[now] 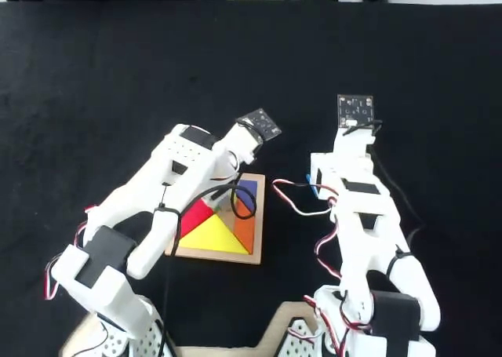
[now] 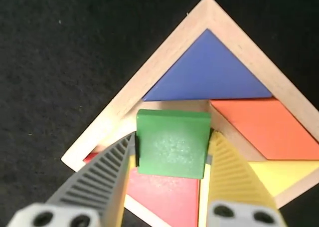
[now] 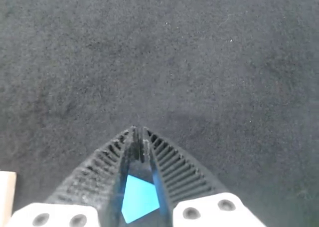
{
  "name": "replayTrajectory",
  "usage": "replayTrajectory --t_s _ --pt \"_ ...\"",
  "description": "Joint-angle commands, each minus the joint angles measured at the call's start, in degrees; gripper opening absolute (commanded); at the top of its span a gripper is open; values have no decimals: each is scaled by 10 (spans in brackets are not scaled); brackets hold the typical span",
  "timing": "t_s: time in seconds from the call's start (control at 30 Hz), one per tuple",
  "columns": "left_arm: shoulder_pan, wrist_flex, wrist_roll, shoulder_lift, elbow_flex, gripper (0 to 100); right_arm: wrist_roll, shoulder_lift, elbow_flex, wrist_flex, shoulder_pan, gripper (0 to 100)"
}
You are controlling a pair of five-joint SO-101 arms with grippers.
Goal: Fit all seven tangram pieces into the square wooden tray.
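The square wooden tray (image 1: 216, 255) lies mid-table under my left arm. It holds a blue triangle (image 2: 209, 70), an orange parallelogram (image 2: 269, 127), a yellow triangle (image 1: 212, 235) and a red piece (image 2: 164, 197). My left gripper (image 2: 173, 134) is shut on a green square (image 2: 172, 149), held just above the tray's middle, between the blue triangle and the red piece. My right gripper (image 3: 137, 133) hangs over black cloth to the right of the tray. Its fingers meet at the tips, with a light blue piece (image 3: 139, 197) on the cloth beneath, seen through the gap between them.
Black cloth (image 1: 118, 74) covers the table, with open room behind and on both sides of the tray. Red and white cables (image 1: 296, 202) loop between the tray and the right arm. A pale wooden board (image 1: 271, 326) carries both arm bases at the front edge.
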State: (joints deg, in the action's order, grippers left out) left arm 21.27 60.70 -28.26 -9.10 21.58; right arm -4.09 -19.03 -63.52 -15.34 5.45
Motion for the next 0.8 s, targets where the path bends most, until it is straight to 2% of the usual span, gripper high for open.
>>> replayTrajectory --t_s 0.0,0.4,0.5,0.77 --pt "9 -5 -7 -3 -3 193 -6 1 31 11 -8 18" --pt "9 113 -8 -4 -116 216 -6 1 31 10 -8 18" --pt "9 115 -8 -4 -117 267 -6 1 31 10 -8 18" --pt "9 114 -8 -4 -121 272 -6 0 31 10 -8 18"
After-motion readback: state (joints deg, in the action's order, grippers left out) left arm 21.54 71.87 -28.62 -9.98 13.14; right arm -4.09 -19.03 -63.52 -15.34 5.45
